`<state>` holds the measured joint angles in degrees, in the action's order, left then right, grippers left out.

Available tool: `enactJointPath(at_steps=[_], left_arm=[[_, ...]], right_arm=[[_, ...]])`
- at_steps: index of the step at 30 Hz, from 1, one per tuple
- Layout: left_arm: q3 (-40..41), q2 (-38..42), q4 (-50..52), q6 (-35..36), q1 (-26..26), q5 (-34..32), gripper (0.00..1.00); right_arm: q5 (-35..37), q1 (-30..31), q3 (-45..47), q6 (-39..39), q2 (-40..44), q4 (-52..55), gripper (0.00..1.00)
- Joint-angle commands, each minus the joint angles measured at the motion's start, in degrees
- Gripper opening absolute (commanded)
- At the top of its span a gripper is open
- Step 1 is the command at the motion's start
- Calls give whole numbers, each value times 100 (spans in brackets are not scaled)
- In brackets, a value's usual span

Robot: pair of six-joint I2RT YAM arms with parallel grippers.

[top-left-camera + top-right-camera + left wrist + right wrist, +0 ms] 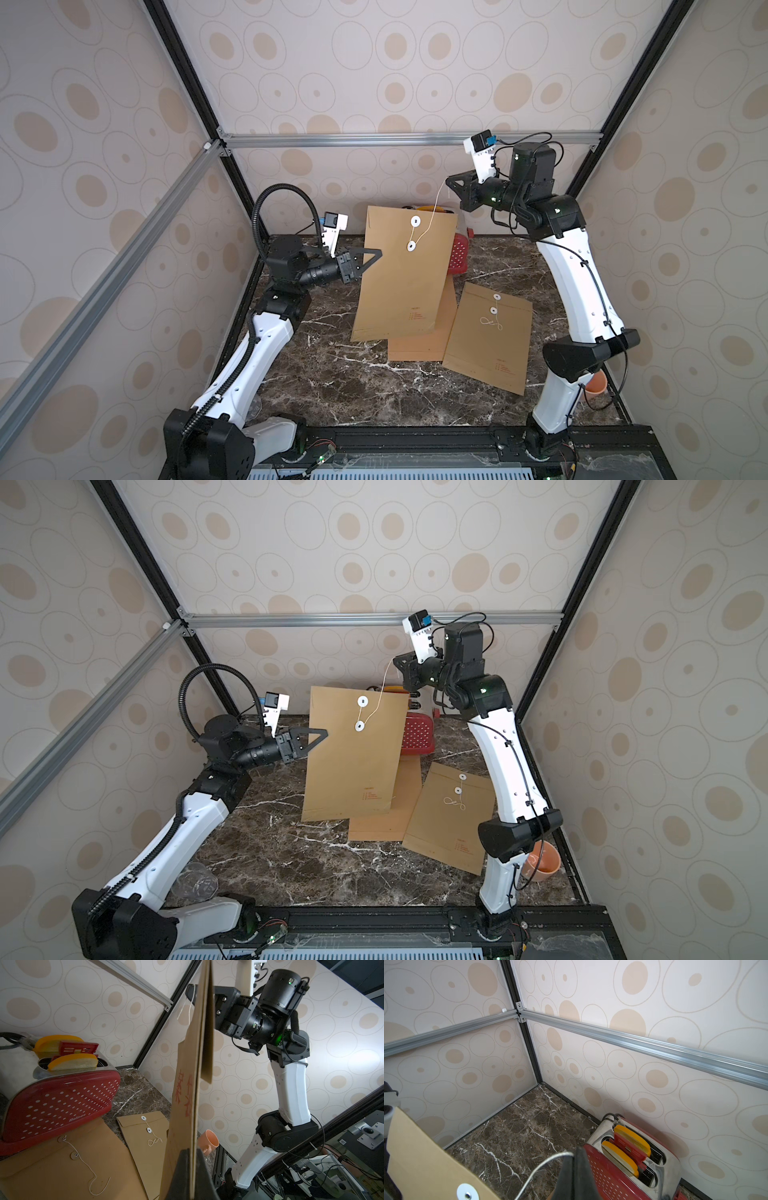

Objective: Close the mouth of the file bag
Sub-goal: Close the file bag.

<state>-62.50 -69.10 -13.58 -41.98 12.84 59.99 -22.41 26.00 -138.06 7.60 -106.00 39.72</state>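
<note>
The brown file bag (399,282) (353,762) hangs upright above the table. My left gripper (379,252) (325,732) is shut on its left edge; in the left wrist view the left gripper (192,1150) pinches the file bag (185,1105) edge-on. The white string (432,216) (380,696) rises taut from the lower white disc (411,247), past the upper disc (415,221), to my right gripper (449,181) (395,660). In the right wrist view the right gripper (574,1153) is shut on the string (542,1165), beside the file bag's corner (421,1167).
A red toaster (459,257) (623,1178) with yellow toast stands behind the bag. Two more brown envelopes (490,336) (419,340) lie flat on the marble table (332,382). An orange cup (540,860) sits by the right arm's base and a clear cup (195,883) by the left arm.
</note>
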Motion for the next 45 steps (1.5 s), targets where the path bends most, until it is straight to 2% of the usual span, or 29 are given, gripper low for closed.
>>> enactJointPath(at_steps=[1, 7, 24, 45], left_arm=[[-289, -16, 5, 163, 36, 75, 0], [-306, -72, 75, 164, 43, 63, 0], [-340, -209, 102, 93, 108, 110, 0], [-337, -253, 109, 56, 172, 105, 0]], right_arm=[[-149, 107, 224, 148, 98, -230, 0], [22, 574, 993, 169, 482, -767, 0], [205, 1613, 1114, 67, 273, -1192, 0], [127, 2143, 1170, 291, 74, -1729, 0]])
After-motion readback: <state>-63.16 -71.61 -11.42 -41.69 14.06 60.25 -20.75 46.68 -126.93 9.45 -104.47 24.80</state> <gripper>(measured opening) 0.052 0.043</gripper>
